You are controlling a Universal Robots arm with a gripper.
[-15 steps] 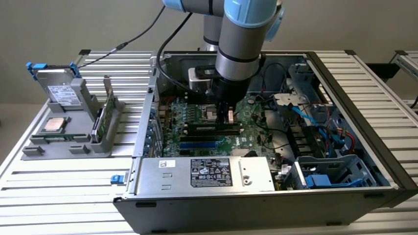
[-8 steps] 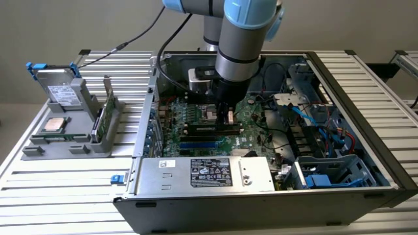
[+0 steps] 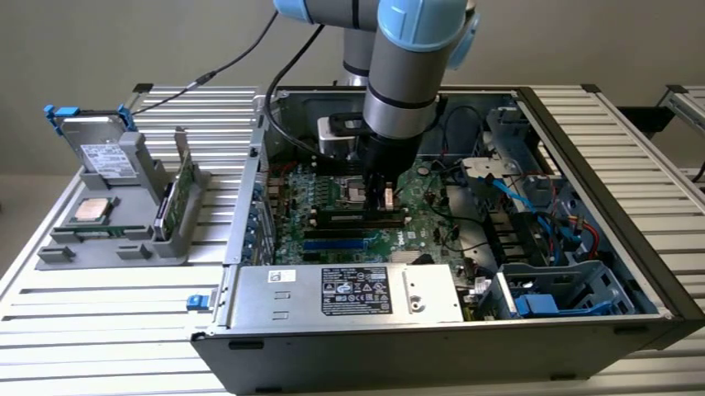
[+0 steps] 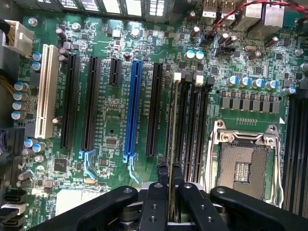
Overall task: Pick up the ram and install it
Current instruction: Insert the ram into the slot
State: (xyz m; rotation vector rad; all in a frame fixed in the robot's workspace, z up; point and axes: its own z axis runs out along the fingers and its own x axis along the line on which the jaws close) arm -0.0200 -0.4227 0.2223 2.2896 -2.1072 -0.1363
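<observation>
My gripper (image 4: 170, 169) is shut on the ram (image 4: 171, 125), a thin dark-green strip seen edge-on between the two black fingers (image 4: 162, 169). The strip runs along the first of the black memory slots (image 4: 185, 120), next to the empty processor socket (image 4: 245, 163). I cannot tell whether it is seated in the slot or just above it. In the exterior view the arm reaches straight down into the open computer case (image 3: 617, 157), with the gripper (image 3: 388, 198) low over the green motherboard (image 3: 330, 194).
A blue expansion slot (image 4: 132, 106), black slots and a white slot (image 4: 45, 91) lie beside the memory slots. The power supply (image 3: 352, 289) sits at the case's front and cables (image 3: 551, 206) at the exterior view's right. A grey holder (image 3: 111, 235) outside holds a processor chip (image 3: 94, 210) and a green card (image 3: 177, 194).
</observation>
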